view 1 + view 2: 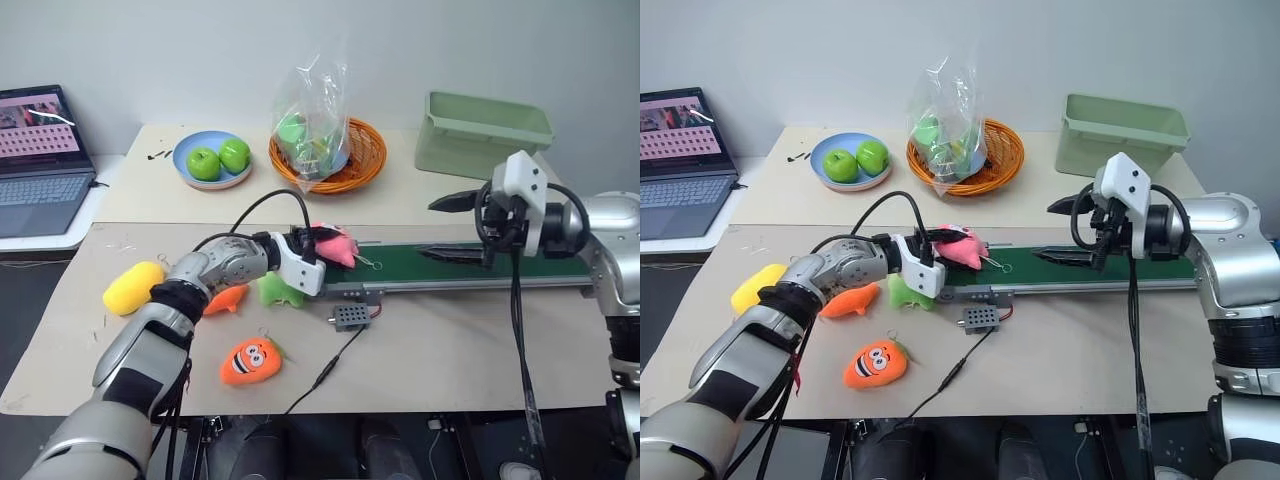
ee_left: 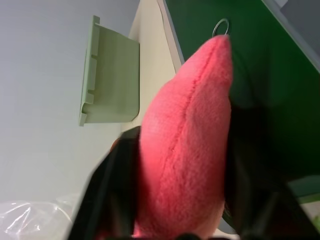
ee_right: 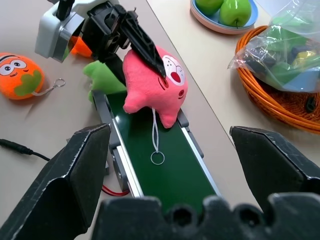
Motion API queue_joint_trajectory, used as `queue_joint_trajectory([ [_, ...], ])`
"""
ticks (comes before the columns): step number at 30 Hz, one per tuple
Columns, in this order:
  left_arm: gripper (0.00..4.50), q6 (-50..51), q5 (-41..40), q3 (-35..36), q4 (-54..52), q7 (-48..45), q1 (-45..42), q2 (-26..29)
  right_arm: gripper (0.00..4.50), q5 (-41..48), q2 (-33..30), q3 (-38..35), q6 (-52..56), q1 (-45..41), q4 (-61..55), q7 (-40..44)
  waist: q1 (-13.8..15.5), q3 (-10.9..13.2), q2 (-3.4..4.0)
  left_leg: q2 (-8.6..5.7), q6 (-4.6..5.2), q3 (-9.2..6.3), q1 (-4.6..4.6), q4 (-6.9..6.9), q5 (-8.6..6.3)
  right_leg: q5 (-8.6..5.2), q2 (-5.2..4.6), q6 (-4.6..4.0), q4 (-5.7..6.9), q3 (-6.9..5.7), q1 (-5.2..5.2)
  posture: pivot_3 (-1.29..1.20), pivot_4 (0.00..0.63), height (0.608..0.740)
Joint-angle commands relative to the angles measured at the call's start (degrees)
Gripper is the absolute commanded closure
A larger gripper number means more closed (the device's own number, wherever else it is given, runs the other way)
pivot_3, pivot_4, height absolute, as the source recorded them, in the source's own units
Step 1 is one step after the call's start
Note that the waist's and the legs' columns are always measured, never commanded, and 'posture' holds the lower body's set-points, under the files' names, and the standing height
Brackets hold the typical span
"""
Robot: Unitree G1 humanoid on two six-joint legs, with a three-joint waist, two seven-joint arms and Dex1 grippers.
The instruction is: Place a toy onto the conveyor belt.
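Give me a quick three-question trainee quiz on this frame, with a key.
1. True or false: the right end effector is open.
2. What lies on the blue plate? A) two green apples B) a carrot plush C) a fish plush
3. At which end of the belt is the pink toy, the robot's left or right?
Key: 1 true; 2 A; 3 left.

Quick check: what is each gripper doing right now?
Left gripper: fingers either side of the pink toy at the conveyor belt end; grip or release cannot be told.
Right gripper: open, empty, above the belt.
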Motion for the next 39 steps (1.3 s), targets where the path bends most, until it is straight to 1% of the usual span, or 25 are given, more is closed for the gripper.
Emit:
queue_joint_trajectory([
  [1, 0.43, -1.8, -3.46, 1.66, -0.49, -1.47, -1.2, -0.22, 0.0, 0.04, -1.19, -1.49, -1.23, -1.47, -0.96, 0.1, -0.03, 0.0, 0.0, 0.0, 0.0, 0.0, 0.0, 0.0, 0.0, 0.0, 0.0, 0.0, 0.0, 0.0, 0.0, 0.0, 0.15, 0.74],
  [2, 0.06, -2.08, -3.98, 1.73, -0.71, -2.01, -1.06, -0.21, 0.0, -0.04, -1.21, -1.52, -1.28, -1.42, -0.92, 0.03, -0.03, 0.0, 0.0, 0.0, 0.0, 0.0, 0.0, 0.0, 0.0, 0.0, 0.0, 0.0, 0.0, 0.0, 0.0, 0.0, 0.15, 0.74],
  [6, 0.03, -2.66, -5.95, 2.19, -1.29, -3.94, -0.81, -0.13, 0.0, -0.27, -1.24, -1.61, -1.56, -1.23, -0.66, -0.1, 0.0, 0.0, 0.0, 0.0, 0.0, 0.0, 0.0, 0.0, 0.0, 0.0, 0.0, 0.0, 0.01, 0.0, 0.0, 0.0, 0.15, 0.74],
  [8, 0.03, -2.39, -9.13, 3.04, -1.66, -6.45, -0.55, -0.23, 0.0, -0.34, -1.25, -1.62, -1.65, -1.21, -0.52, -0.11, 0.02, 0.0, 0.0, 0.0, 0.0, 0.0, 0.0, 0.02, 0.0, 0.0, 0.0, 0.0, 0.01, 0.0, 0.0, 0.0, 0.15, 0.74],
  [10, 0.03, -1.58, -14.62, 4.16, -3.02, -11.11, 0.15, -0.41, 0.0, -0.52, -1.24, -1.57, -1.83, -1.26, -0.31, -0.15, 0.0, 0.0, 0.0, 0.0, 0.0, 0.0, 0.0, 0.02, 0.0, 0.0, 0.0, 0.0, 0.01, 0.0, 0.0, 0.0, 0.15, 0.74],
  [12, 0.03, 0.49, -23.85, 5.42, -7.3, -18.86, 2.02, -0.2, 0.0, -0.83, -1.24, -1.46, -2.03, -1.39, 0.01, -0.18, -0.04, 0.0, 0.0, 0.01, 0.0, -0.01, 0.0, 0.02, 0.0, 0.0, 0.0, 0.0, 0.01, 0.0, 0.0, 0.0, 0.15, 0.74],
  [13, 0.03, 1.52, -26.55, 5.96, -9.33, -21.26, 2.71, 0.18, 0.0, -1.0, -1.26, -1.39, -2.15, -1.46, 0.21, -0.18, -0.07, 0.0, 0.0, 0.02, 0.0, -0.01, 0.0, 0.02, 0.0, 0.0, 0.0, 0.0, 0.01, 0.0, 0.0, 0.0, 0.15, 0.74],
  [15, 0.03, 3.51, -30.68, 6.81, -14.2, -26.54, 4.27, 3.04, 0.0, -1.33, -1.18, -1.2, -2.38, -1.93, 0.76, -0.19, -0.26, 0.0, 0.0, 0.03, 0.0, -0.01, 0.0, 0.03, 0.0, 0.0, 0.0, 0.0, 0.02, 0.01, -0.01, 0.0, 0.15, 0.74],
  [17, 0.03, 5.06, -32.93, 7.81, -17.39, -29.64, 5.37, 4.96, 0.0, -1.8, -0.85, -0.94, -2.93, -2.53, 1.47, -0.52, -0.54, 0.0, 0.0, 0.04, 0.0, -0.01, 0.0, 0.04, 0.0, 0.0, 0.02, 0.0, 0.04, 0.02, -0.02, 0.0, 0.15, 0.74],
  [19, 0.03, 6.34, -33.94, 8.52, -19.07, -30.97, 5.95, 5.69, 0.0, -2.04, -0.58, -0.8, -3.28, -2.84, 1.89, -0.68, -0.66, 0.0, 0.01, 0.04, 0.0, -0.02, 0.03, 0.04, 0.0, 0.0, 0.03, 0.0, 0.06, 0.02, 0.0, 0.0, 0.15, 0.74],
  [23, 0.03, 7.67, -33.19, 9.77, -19.22, -31.85, 6.72, 5.96, 0.0, -2.57, 0.09, -0.75, -3.93, -3.21, 2.4, -1.16, -0.75, -0.01, 0.01, 0.03, 0.0, -0.02, 0.05, 0.1, 0.0, 0.0, 0.01, 0.0, 0.06, 0.02, 0.05, 0.0, 0.15, 0.74],
  [24, 0.03, 9.53, -33.78, 9.99, -19.27, -32.38, 7.05, 5.46, 0.0, -2.61, 0.1, -0.81, -4.01, -3.14, 2.38, -1.24, -0.75, -0.01, 0.01, 0.03, 0.01, -0.02, 0.05, 0.1, 0.0, 0.0, 0.02, 0.0, 0.06, 0.01, 0.05, 0.0, 0.15, 0.74],
  [26, 0.03, 14.7, -36.52, 10.95, -20.5, -33.52, 7.62, 4.26, 0.0, -2.57, -0.08, -1.0, -3.92, -2.84, 2.13, -1.34, -0.71, 0.0, 0.01, 0.03, 0.01, -0.03, 0.03, 0.1, 0.0, 0.0, 0.03, 0.0, 0.06, 0.0, 0.04, 0.0, 0.15, 0.74],
  [29, 0.03, 29.11, -45.81, 14.98, -25.34, -35.81, 8.05, 2.03, 0.0, -2.79, -0.54, -1.31, -4.05, -2.24, 1.99, -1.49, -0.76, 0.0, 0.01, 0.03, 0.01, -0.04, -0.01, 0.12, 0.0, 0.0, 0.02, 0.0, 0.06, -0.01, 0.03, 0.0, 0.15, 0.74],
  [31, 0.03, 40.79, -52.41, 17.81, -29.72, -37.89, 8.09, 2.15, 0.0, -2.59, -0.89, -1.56, -3.73, -1.73, 1.52, -1.53, -0.87, 0.0, 0.01, 0.04, 0.01, -0.08, -0.05, 0.16, -0.01, 0.0, 0.03, 0.0, 0.07, -0.02, 0.0, 0.0, 0.15, 0.74],
  [33, 0.03, 49.7, -56.53, 19.99, -33.34, -39.19, 8.33, 3.1, 0.0, -2.2, -1.29, -1.74, -3.24, -1.23, 0.95, -1.29, -1.02, 0.0, 0.01, 0.06, 0.02, -0.1, -0.06, 0.16, -0.01, 0.0, 0.05, 0.01, 0.09, -0.03, -0.01, 0.0, 0.15, 0.74],
  [35, 0.03, 62.33, -62.32, 22.71, -37.69, -41.58, 9.07, 6.6, 0.0, -1.54, -2.03, -1.89, -2.65, -0.68, 0.25, -0.31, -1.36, 0.0, 0.01, 0.06, 0.03, -0.11, -0.04, 0.16, -0.01, 0.0, 0.06, 0.01, 0.09, -0.02, 0.0, 0.0, 0.15, 0.74],
  [37, 0.03, 73.22, -67.38, 24.3, -42.83, -45.91, 11.83, 12.17, 0.0, -0.99, -2.59, -1.66, -2.34, -0.74, -0.02, 0.86, -2.04, 0.01, 0.04, 0.06, 0.03, -0.1, -0.02, 0.16, -0.01, -0.01, 0.08, 0.01, 0.11, 0.03, -0.03, 0.0, 0.15, 0.74],
  [39, 0.03, 78.88, -70.46, 25.7, -47.19, -49.14, 15.54, 16.71, 0.0, -0.67, -2.78, -1.32, -2.28, -1.19, 0.11, 1.84, -2.72, 0.01, 0.07, 0.1, 0.04, -0.13, 0.02, 0.15, -0.02, -0.02, 0.11, 0.03, 0.13, 0.05, -0.03, 0.0, 0.15, 0.74],
])
